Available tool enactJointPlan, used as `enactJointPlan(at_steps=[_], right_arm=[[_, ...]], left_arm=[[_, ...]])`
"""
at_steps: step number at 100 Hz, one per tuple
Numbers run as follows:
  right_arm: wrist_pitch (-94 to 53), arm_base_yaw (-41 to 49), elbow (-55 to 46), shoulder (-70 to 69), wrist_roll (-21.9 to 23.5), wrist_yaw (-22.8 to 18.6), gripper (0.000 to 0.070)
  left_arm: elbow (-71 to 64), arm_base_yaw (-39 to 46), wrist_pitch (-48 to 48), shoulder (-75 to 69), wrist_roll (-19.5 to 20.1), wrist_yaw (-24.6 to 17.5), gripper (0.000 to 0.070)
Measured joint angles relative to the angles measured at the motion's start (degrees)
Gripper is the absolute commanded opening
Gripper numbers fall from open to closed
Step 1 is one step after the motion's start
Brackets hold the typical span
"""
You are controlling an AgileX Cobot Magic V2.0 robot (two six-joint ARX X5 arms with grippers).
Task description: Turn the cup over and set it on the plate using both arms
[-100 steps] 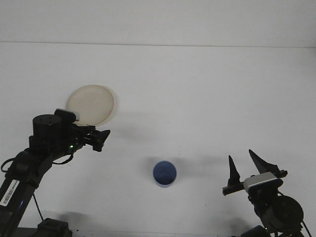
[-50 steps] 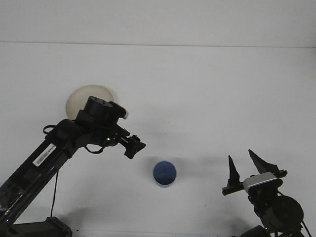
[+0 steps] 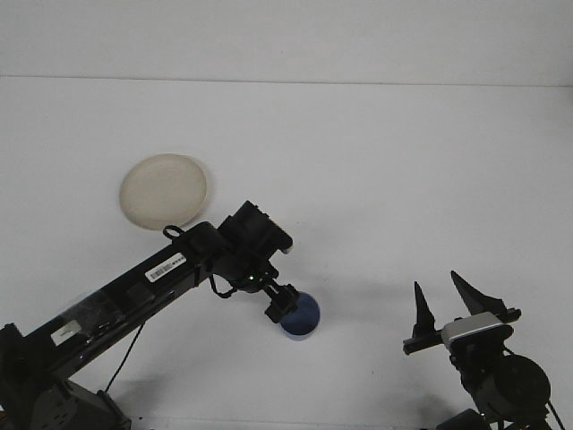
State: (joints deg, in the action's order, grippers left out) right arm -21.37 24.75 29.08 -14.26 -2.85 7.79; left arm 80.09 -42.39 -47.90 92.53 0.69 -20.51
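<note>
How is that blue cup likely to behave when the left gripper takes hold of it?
The blue cup looks small and thin-walled, so it is probably light and could slide or tip if the left gripper nudges its rim. Being round, it would likely roll if knocked over on the bare white table.

My left gripper (image 3: pixel 283 303) sits at lower centre of frame, overlapping the left rim of the blue cup (image 3: pixel 302 316); finger state unreadable from here. Cup stands mouth-up on the white table (image 3: pixel 376 179). Beige plate (image 3: pixel 164 190) lies upper left, well apart from the cup. My right gripper (image 3: pixel 445 303) is lower right, fingers spread, holding nothing.
</note>
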Motion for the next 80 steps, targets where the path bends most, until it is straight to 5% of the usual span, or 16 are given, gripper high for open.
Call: enactJointPlan(at_steps=[23,56,80], right_arm=[[0.0,0.0,0.0,0.0,0.0,0.0,0.0415],[0.0,0.0,0.0,0.0,0.0,0.0,0.0415],[0.0,0.0,0.0,0.0,0.0,0.0,0.0415]], left_arm=[[0.0,-1.8,0.8,3.7,0.3,3.9,0.0544],[0.0,-2.8,3.4,8.7,0.5,4.1,0.0522],[0.0,-2.9,3.9,9.6,0.5,4.1,0.0183]])
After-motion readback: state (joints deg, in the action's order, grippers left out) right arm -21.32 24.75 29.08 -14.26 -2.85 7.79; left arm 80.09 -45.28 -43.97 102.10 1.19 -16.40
